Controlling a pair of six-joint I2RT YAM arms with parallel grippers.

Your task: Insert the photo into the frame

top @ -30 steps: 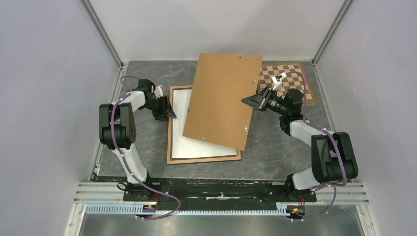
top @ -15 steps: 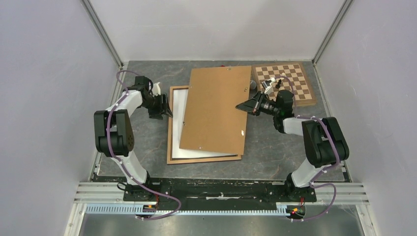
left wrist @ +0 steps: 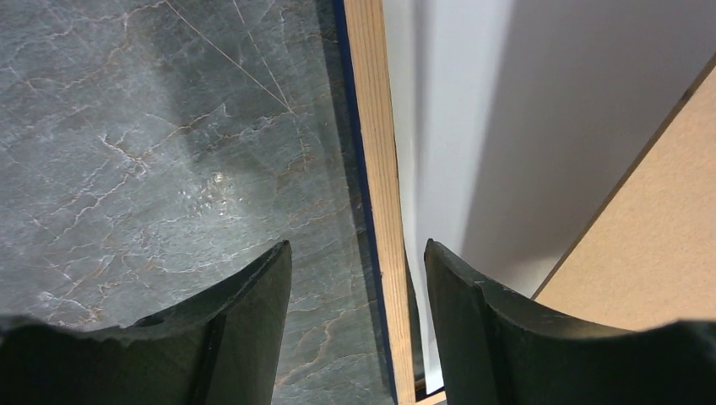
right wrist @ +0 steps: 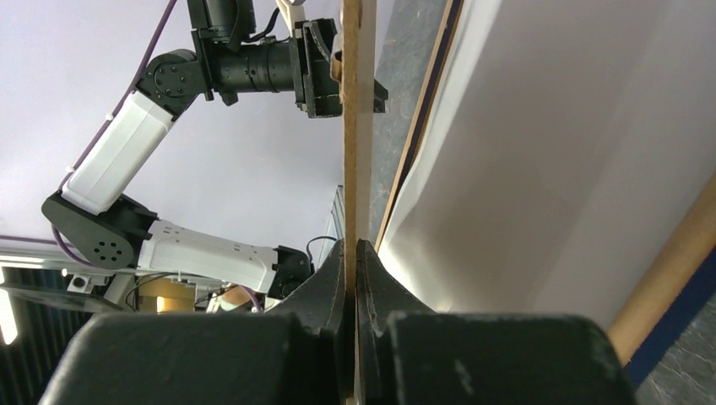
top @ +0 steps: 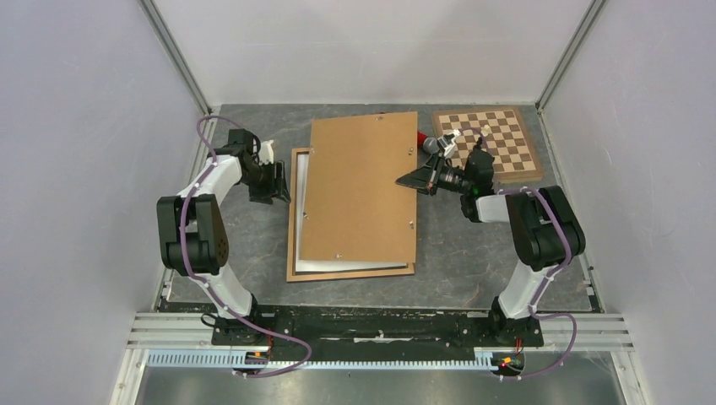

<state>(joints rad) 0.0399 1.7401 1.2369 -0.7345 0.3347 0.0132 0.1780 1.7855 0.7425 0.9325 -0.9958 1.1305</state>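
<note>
- Right claw [right wrist: 350, 249]: pinched tight on the right edge of the fibreboard panel [top: 359, 190], seen edge-on between my fingers.
- Left claw [left wrist: 356, 249]: jaws apart, gripping nothing, poised at the frame [left wrist: 376, 169], whose left rail runs between my fingers.
- The panel stretches left from my right claw, long axis near-to-far, nearly parallel with the frame but overhanging its far rail.
- The photo [left wrist: 456, 126] lies inside the frame, white reverse up, mostly covered by the panel.
- My call: the panel needs drawing nearer and squaring in; the right arm carries, the left steadies.
- The chessboard [top: 498, 139] sits on the table [top: 473, 253] just beyond my right claw.
</note>
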